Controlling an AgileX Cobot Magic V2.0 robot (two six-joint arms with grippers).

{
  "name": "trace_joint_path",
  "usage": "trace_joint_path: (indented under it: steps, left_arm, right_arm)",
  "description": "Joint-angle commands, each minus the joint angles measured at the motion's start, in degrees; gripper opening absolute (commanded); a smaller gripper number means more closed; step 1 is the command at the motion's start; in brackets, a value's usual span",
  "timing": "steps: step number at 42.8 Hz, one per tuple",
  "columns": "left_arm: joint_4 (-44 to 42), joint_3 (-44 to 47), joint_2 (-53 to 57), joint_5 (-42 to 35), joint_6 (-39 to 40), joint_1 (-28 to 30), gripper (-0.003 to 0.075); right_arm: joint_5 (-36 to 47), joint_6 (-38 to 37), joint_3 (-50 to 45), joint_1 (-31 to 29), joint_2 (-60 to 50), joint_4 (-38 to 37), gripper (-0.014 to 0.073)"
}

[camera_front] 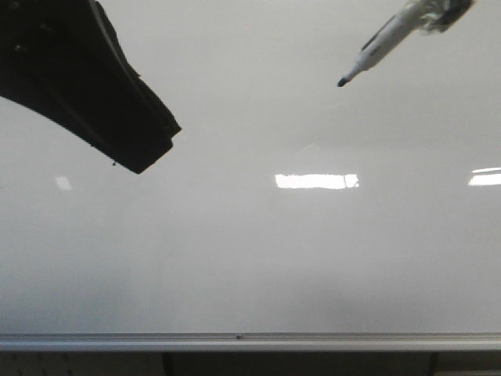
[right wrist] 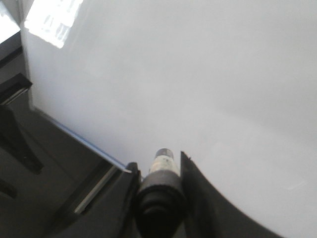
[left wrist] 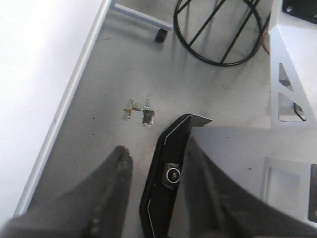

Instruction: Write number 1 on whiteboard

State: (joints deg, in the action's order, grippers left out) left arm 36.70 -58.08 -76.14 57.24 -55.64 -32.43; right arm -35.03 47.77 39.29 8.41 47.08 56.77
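Observation:
The whiteboard (camera_front: pixel 250 258) fills the front view, glossy grey-white, with its silver frame strip (camera_front: pixel 250 341) along the lower edge. No black stroke of the number 1 shows on it. My right gripper (camera_front: pixel 448 11) is at the top right, shut on a white marker (camera_front: pixel 385 41) with a dark tip (camera_front: pixel 342 81) pointing down-left at the board; I cannot tell if it touches. In the right wrist view the gripper (right wrist: pixel 158 162) clamps the marker (right wrist: pixel 162 164) with the board (right wrist: pixel 208 79) ahead. My left gripper (camera_front: pixel 109 94) hangs at the top left, open and empty (left wrist: pixel 156 148).
Bright rectangular light reflections (camera_front: pixel 316 181) lie on the board. In the left wrist view the board's framed edge (left wrist: pixel 69 104) runs along the grey floor, with a black wire stand (left wrist: pixel 218 34), a black camera mount (left wrist: pixel 171 173) and a white frame (left wrist: pixel 292 59) nearby.

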Motion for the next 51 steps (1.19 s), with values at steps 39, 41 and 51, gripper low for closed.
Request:
trace_joint_path:
  steps: [39, 41, 51]
  left_arm:
    - [-6.7, 31.3, 48.9, -46.2, 24.5, 29.5, -0.002]
    - [-6.7, 31.6, 49.6, -46.2, 24.5, 29.5, -0.002]
    - [-6.7, 32.0, 50.0, -46.2, 24.5, 29.5, -0.002]
  right_arm:
    - [16.8, 0.3, -1.7, -0.4, -1.7, 2.5, -0.006]
    - [17.0, 0.3, -0.6, -0.4, 0.1, 2.5, -0.006]
    - [19.0, 0.6, 7.0, -0.4, 11.0, 2.5, -0.006]
